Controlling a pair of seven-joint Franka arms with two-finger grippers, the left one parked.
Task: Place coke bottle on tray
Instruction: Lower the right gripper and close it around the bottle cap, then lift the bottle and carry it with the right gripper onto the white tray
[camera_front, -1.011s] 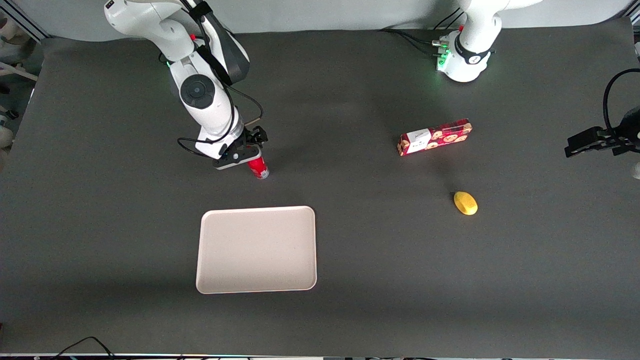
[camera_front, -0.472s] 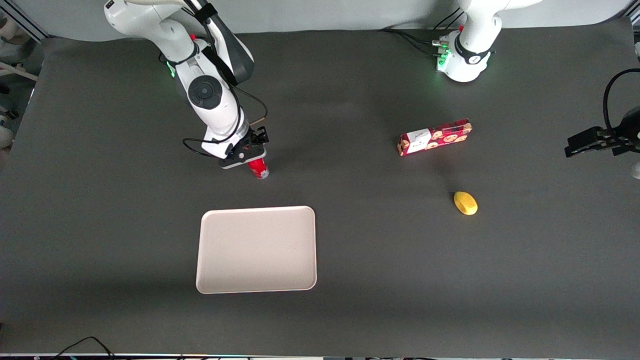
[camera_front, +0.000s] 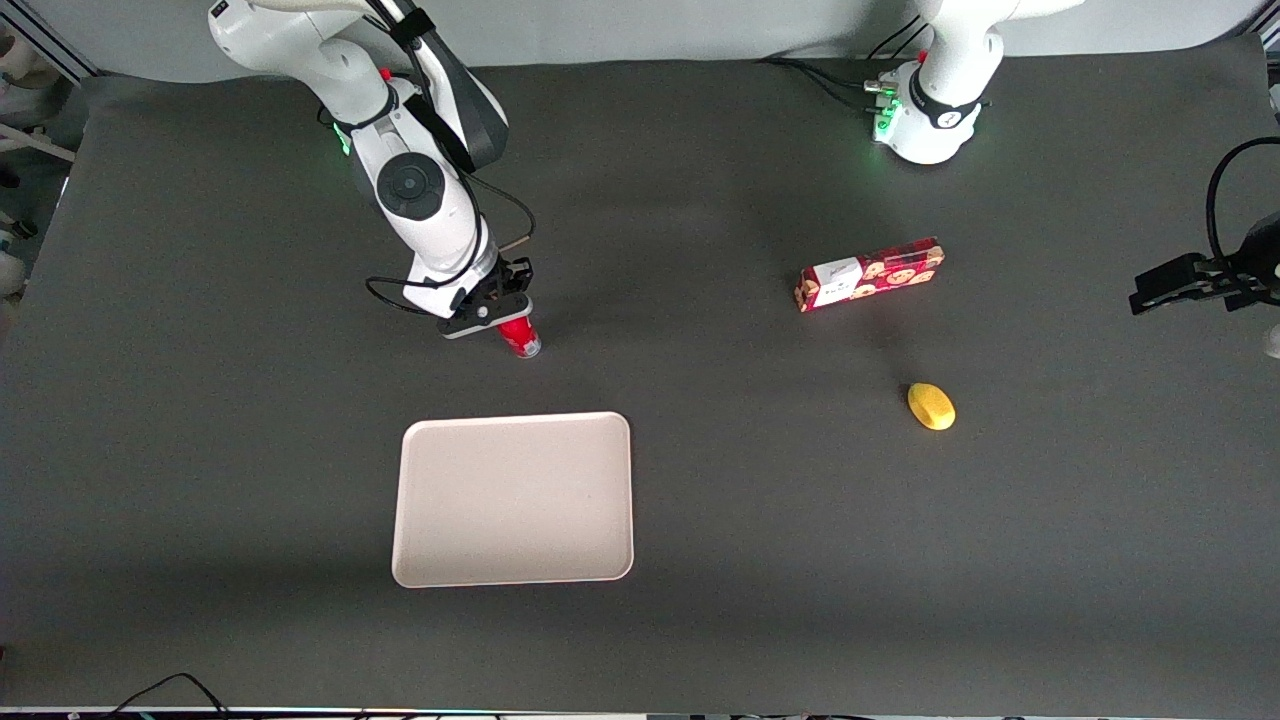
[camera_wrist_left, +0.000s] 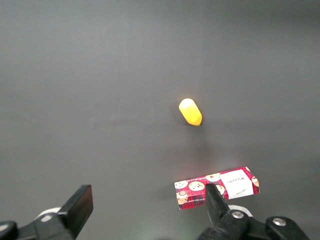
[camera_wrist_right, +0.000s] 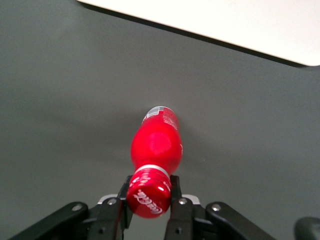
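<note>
The tray (camera_front: 514, 499) lies flat on the table (camera_front: 760, 560), nearest the front camera; farther off, apart from it, the coke bottle (camera_front: 519, 337) stands on the table; the gripper (camera_front: 497, 322) reaches steeply down, its fingers (camera_wrist_right: 176, 196) pinching the cap.

White rounded arm links, dark grey joint disc, green base lights, looping black cables, black gripper (camera_front: 503, 318) with screws

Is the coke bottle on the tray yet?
No. The coke bottle stands on the table, gripper shut on its cap; the tray lies bare.
</note>
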